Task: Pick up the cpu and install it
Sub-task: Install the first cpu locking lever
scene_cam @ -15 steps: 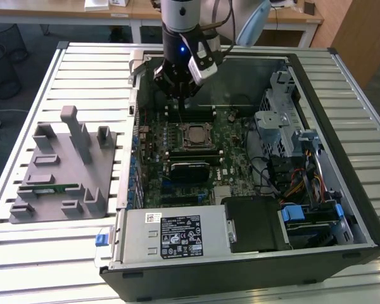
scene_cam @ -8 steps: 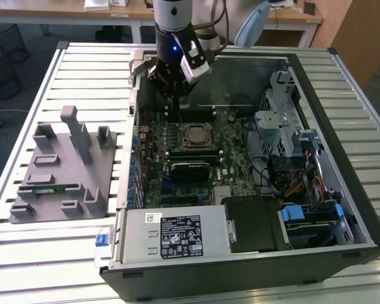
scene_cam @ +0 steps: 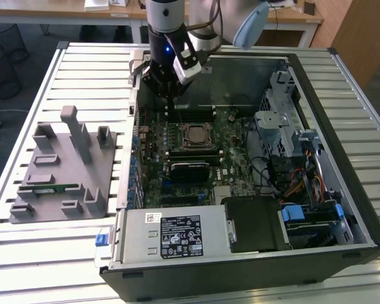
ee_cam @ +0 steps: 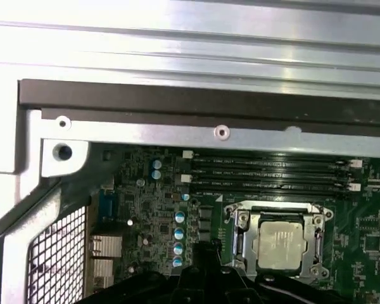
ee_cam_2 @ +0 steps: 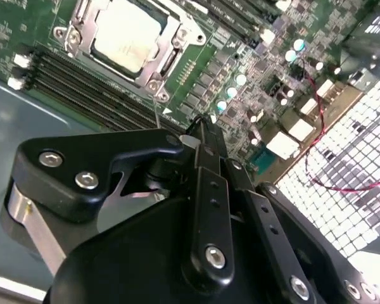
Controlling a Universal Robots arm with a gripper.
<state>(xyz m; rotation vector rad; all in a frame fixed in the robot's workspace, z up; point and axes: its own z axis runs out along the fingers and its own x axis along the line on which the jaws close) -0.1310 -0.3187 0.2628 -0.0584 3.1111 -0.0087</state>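
1. One cpu [scene_cam: 194,135] lies flat in its socket frame at the middle of the motherboard [scene_cam: 234,161], inside the open computer case [scene_cam: 342,190] on the slatted tabletop [scene_cam: 25,253].
2. In the exterior view it sits just below and right of the fingers [scene_cam: 171,101].
3. The chip is square, its edges parallel to the memory slots [scene_cam: 190,114], which run between it and the case's upper wall.
4. The fingers look pressed together, holding nothing. The arm points straight down near the case's upper wall; whether the tips touch the board I cannot tell.
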